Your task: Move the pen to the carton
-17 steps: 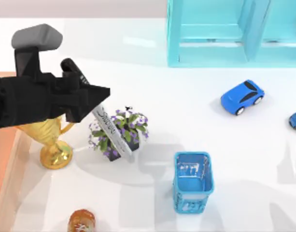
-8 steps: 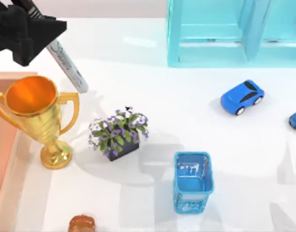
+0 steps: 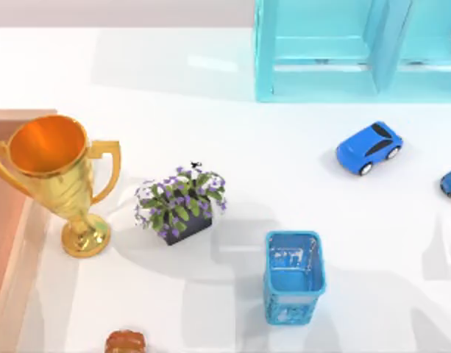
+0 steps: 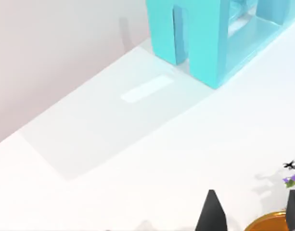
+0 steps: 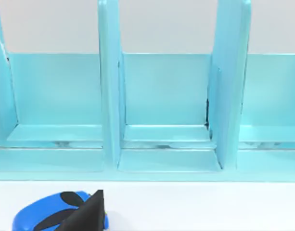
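The step in hand, as I judge it, is to carry the pen over the carton (image 3: pixel 1 220) and let it go inside. The carton stands just beside the trophy (image 3: pixel 59 176), on the top view's left of it, and its wall almost touches the trophy's foot. Where the pen is now I cannot tell.

The left gripper (image 4: pixel 253 214) hangs high and close to the trophy, because the golden rim of the cup lies just under it in the left wrist view. I cannot tell if this gripper is clenched on something or released. The right gripper (image 5: pixel 89 214) is parked far from the trophy, facing the shelf (image 5: pixel 161 96); its state I cannot tell either.

To do this step well, the left arm should stay above the trophy's rim and handles, move away from the flower pot (image 3: pixel 181 206), and release only when it is fully over the carton.
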